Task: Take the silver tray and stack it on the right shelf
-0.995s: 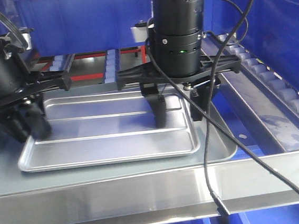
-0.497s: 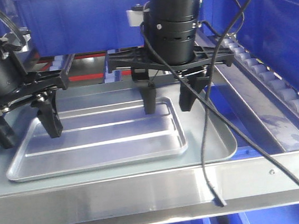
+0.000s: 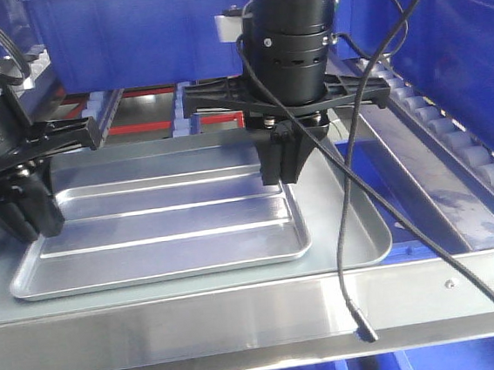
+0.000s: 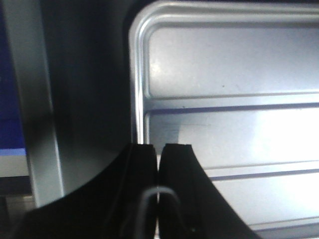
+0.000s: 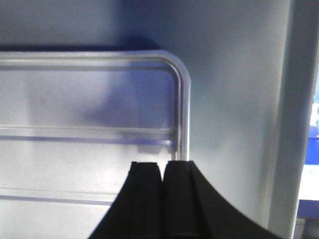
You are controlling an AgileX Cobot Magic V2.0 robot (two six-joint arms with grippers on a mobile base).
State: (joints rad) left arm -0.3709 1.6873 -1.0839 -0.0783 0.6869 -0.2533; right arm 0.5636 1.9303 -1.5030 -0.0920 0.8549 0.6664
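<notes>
As pinched: nothing in either claw.

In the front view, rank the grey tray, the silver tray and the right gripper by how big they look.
1. grey tray, largest
2. silver tray, which sits inside it
3. right gripper, smallest, jaws shut empty by the silver tray's rim; its nearness to the camera is unclear.
</notes>
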